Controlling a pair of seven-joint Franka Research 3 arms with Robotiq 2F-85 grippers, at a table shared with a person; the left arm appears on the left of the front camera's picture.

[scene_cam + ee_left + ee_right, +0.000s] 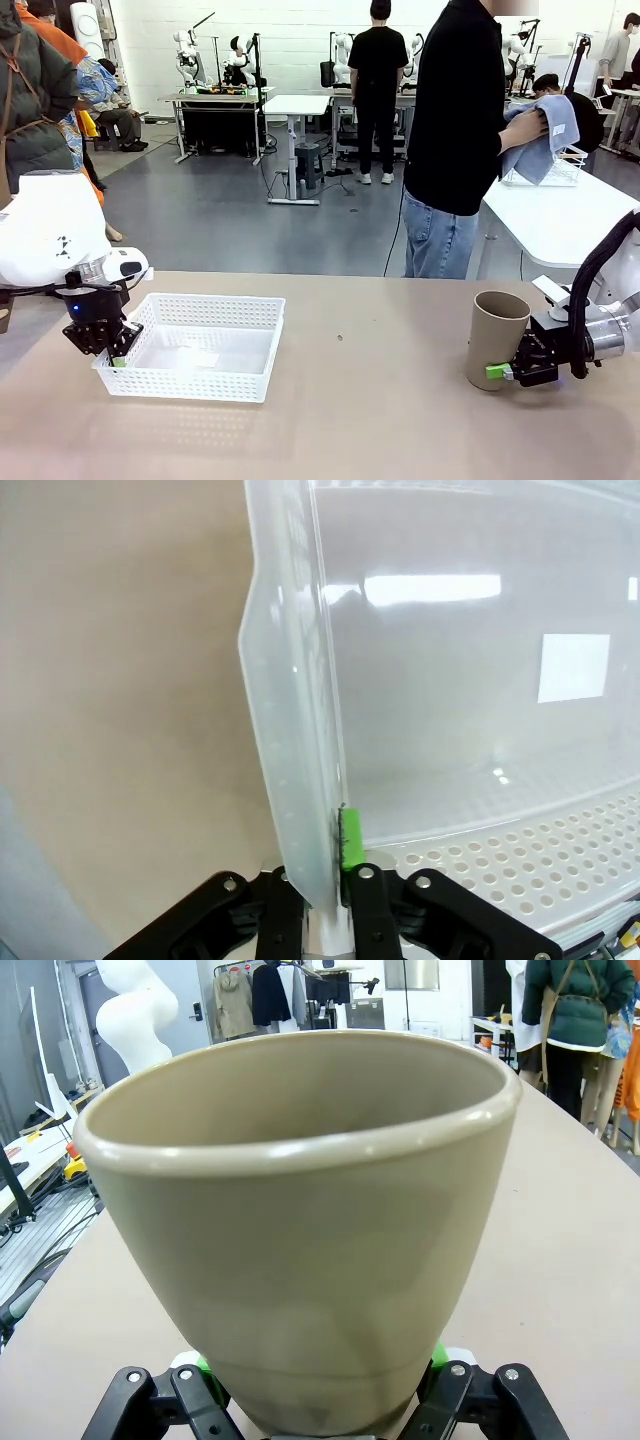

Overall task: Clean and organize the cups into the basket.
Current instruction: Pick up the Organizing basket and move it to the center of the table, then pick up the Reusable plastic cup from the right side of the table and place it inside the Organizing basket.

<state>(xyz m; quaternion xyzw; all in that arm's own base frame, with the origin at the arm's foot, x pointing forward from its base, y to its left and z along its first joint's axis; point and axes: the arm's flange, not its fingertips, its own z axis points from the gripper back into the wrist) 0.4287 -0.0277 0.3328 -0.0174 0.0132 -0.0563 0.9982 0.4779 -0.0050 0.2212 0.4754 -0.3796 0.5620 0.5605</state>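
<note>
Cup in tan-brown (495,335) stands upright on the tan table (350,420) at the robot's right side, mouth up, well apart from the basket. The right gripper (502,371) comes in level from the right and is clamped low on the cup's wall, close to the base; in the right wrist view a green-padded finger (205,1368) presses on each side of the cup's narrow lower part. At the left, the white basket (200,385) with perforated sides sits flat on the table. The left gripper (118,352) reaches down onto the basket's left end, near the front corner, and is pinched shut on that wall. In the left wrist view the thin white wall (290,730) runs up between the two fingers, one green pad (350,838) lying against its inner face. Beyond the table's far edge a person (455,120) in a black top and jeans stands turned to the right, hands (525,125) wrapped in a blue cloth (545,140). Behind that, a white wire basket (565,172) rests on a white side table (560,220).
</note>
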